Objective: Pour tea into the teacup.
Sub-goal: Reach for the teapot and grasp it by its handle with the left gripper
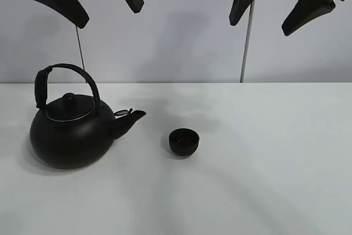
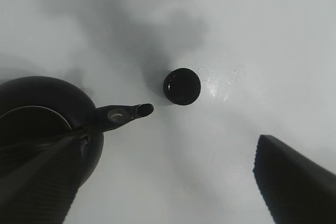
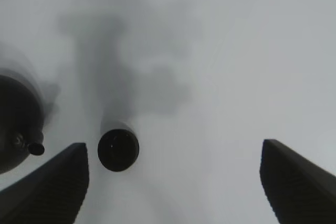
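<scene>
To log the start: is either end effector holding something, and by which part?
Nothing is held. The left end effector and the right end effector are open, well clear of the kettle and the teacup.

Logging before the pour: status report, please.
Left tool and right tool open, empty, raised. Kettle upright, untouched; teacup beside its spout, apart. Nothing in the way.

A high camera looks across the table [image 1: 264, 180] toward its far edge. Both wrist cameras look down from well above. All three share the teacup [image 1: 183, 141] and the kettle [image 1: 71, 133].
</scene>
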